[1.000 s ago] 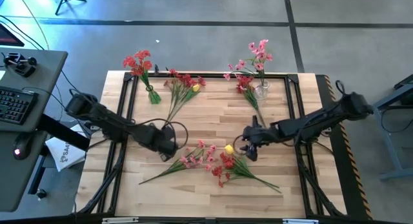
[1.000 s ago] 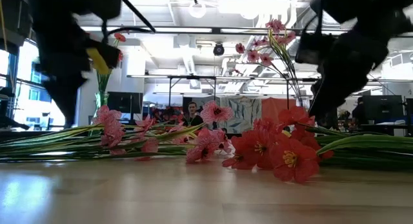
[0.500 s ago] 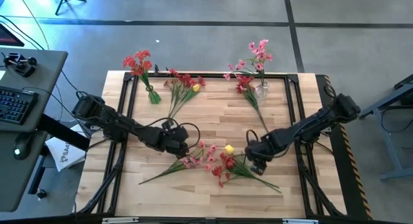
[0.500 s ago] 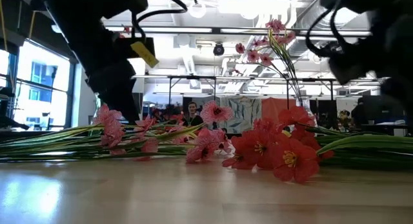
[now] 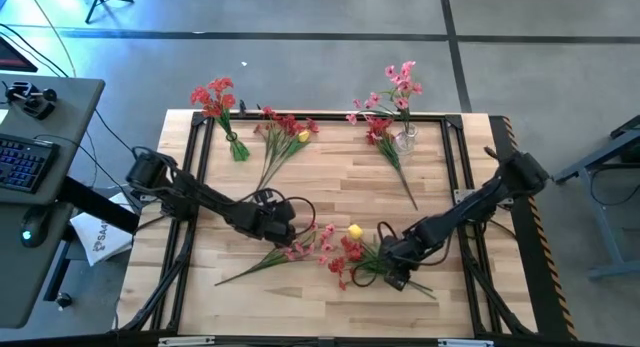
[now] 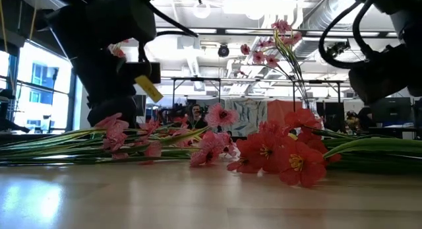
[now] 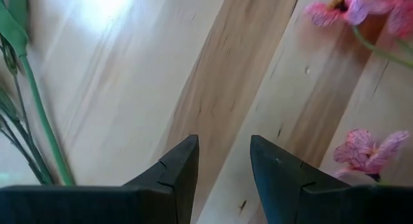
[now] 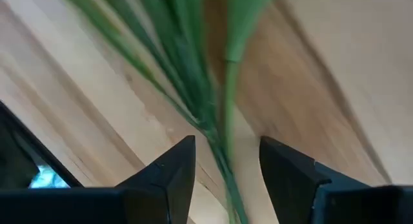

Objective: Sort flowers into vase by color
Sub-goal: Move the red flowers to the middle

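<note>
A pink spray [image 5: 300, 249] and a red spray with a yellow bloom [image 5: 352, 232] lie flat on the near middle of the table. My left gripper [image 5: 288, 237] is open and hovers low just left of the pink blossoms [image 7: 371, 150], with bare wood between its fingers [image 7: 222, 146]. My right gripper [image 5: 388, 270] is open too, and its fingers stand on either side of the red spray's green stems [image 8: 219, 117]. A glass vase [image 5: 405, 140] at the far right holds pink flowers. A red bunch [image 5: 215, 97] stands at the far left.
Another red spray with a yellow bloom [image 5: 285, 135] lies at the far middle, and a red spray [image 5: 390, 152] lies beside the glass vase. A black frame [image 5: 200, 157] runs around the tabletop. Bare wood [image 5: 330, 182] shows in the table's middle. A desk with a keyboard [image 5: 20, 162] stands off to the left.
My right arm has come toward the near edge, and both arms are lower. My left gripper moved right, up to the pink spray. My right gripper moved from beside the yellow bloom to over the red spray's stems. The flowers have stayed where they lay.
</note>
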